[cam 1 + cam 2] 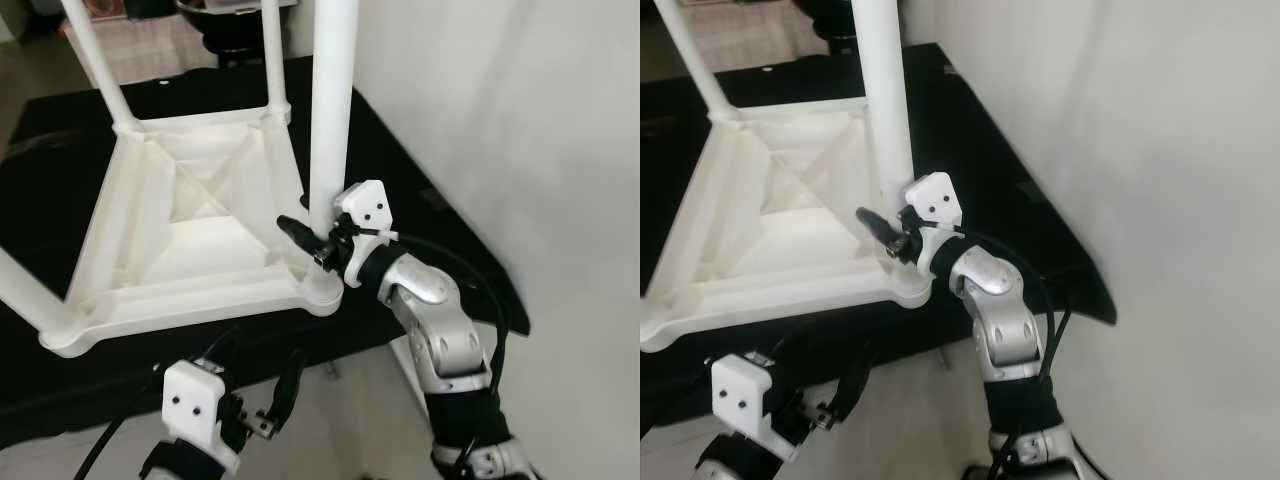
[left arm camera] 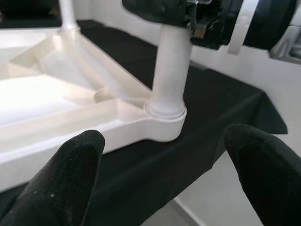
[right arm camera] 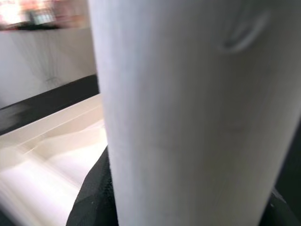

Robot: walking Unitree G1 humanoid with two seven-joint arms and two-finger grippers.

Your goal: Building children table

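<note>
A white children's table (image 1: pixel 190 230) lies upside down on a black-covered surface (image 1: pixel 420 180), its legs pointing up. My right gripper (image 1: pixel 315 235) is shut on the near-right leg (image 1: pixel 332 110) just above its socket; that leg (image 3: pixel 188 117) looms close in the right wrist view. Low at the front, below the surface's edge, my left gripper (image 1: pixel 265 390) is open and holds nothing. In the left wrist view its fingers (image 2: pixel 61 183) stand wide apart, facing the leg's base (image 2: pixel 164 113).
Three other legs stand in their corners: far left (image 1: pixel 100 65), far right (image 1: pixel 273 55), near left (image 1: pixel 25 290). A white wall (image 1: pixel 540 120) runs close on the right. Pale floor (image 1: pixel 350 420) lies below the near edge.
</note>
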